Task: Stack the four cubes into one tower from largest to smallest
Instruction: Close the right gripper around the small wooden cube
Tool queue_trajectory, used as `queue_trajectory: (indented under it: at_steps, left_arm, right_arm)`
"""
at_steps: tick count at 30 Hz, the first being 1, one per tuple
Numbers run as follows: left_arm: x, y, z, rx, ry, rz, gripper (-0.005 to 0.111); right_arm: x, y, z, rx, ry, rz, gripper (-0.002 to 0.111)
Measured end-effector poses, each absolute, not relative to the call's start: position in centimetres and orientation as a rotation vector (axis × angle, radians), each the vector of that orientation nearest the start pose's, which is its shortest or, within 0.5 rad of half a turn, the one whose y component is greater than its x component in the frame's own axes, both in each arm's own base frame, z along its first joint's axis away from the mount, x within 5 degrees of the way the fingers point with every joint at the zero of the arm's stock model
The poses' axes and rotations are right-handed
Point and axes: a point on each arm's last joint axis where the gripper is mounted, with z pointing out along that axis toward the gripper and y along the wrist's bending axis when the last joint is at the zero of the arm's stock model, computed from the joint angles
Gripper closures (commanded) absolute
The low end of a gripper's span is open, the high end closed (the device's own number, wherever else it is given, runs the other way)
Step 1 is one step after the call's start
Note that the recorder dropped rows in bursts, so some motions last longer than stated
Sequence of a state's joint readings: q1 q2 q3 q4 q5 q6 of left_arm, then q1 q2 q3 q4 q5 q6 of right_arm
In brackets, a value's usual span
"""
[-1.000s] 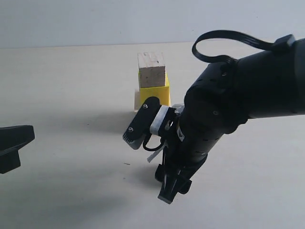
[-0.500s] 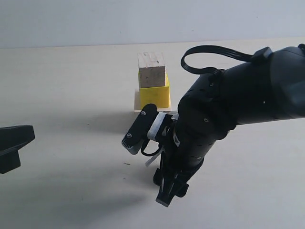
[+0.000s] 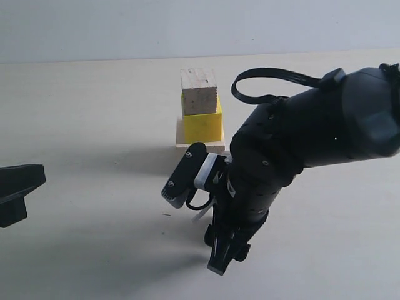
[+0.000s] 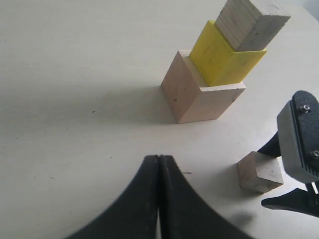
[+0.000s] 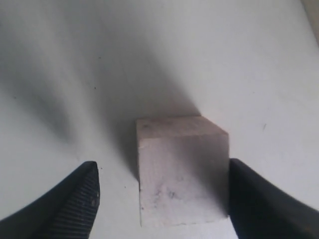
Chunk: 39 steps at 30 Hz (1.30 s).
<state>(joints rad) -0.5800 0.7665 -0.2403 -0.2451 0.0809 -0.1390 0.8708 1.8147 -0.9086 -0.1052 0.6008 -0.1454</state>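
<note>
Although the exterior view takes in the whole table (image 3: 81, 125), the right arm (image 3: 312, 131) hides the loose small cube (image 4: 259, 172) from it; only the wrist views show that cube. In the right wrist view it sits on the table between the fingers of the right gripper (image 5: 163, 167). The jaws stand wide apart and hold nothing. One finger (image 5: 75, 204) is clear of the cube with bare table between. The other is right against its side, possibly touching, though the shadow there makes that hard to judge.

The left wrist view places the loose small cube near the tower (image 3: 200, 119) but apart from it, beside the right gripper's black body. The same view shows the left gripper (image 4: 158, 199) with its jaws pressed together on nothing; the exterior view shows only a cropped black piece of it at the left edge.

The loose small cube is pale, rough wood with a whitish face, faint dark specks and worn edges. The tower has three tiers: large pale wood cube (image 4: 199, 97) at the base, yellow cube (image 4: 224, 59) on it, top small cube (image 4: 254, 22) above, with layered grain on one face.

In the exterior view the base shows only as a pale strip around the yellow cube. The frame edge cuts off both right fingers in the right wrist view.
</note>
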Motion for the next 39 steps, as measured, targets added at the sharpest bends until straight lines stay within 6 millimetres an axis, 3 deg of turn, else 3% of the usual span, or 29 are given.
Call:
queue_trajectory:
  at_steps: [26,33,39]
  left_arm:
    - [11.48,-7.75,21.45,0.224,2.139,-0.596,0.107]
    - [11.47,-7.75,21.44,0.225,2.142,-0.595,0.107]
    - [11.42,-7.74,21.36,0.227,2.151,-0.594,0.107]
  right_arm:
    - [20.66,23.48,12.58,-1.572,2.469,-0.017,0.044]
    - [20.70,23.49,12.59,-1.576,2.461,-0.019,0.055]
    - [20.70,23.49,12.59,-1.576,2.461,-0.019,0.087]
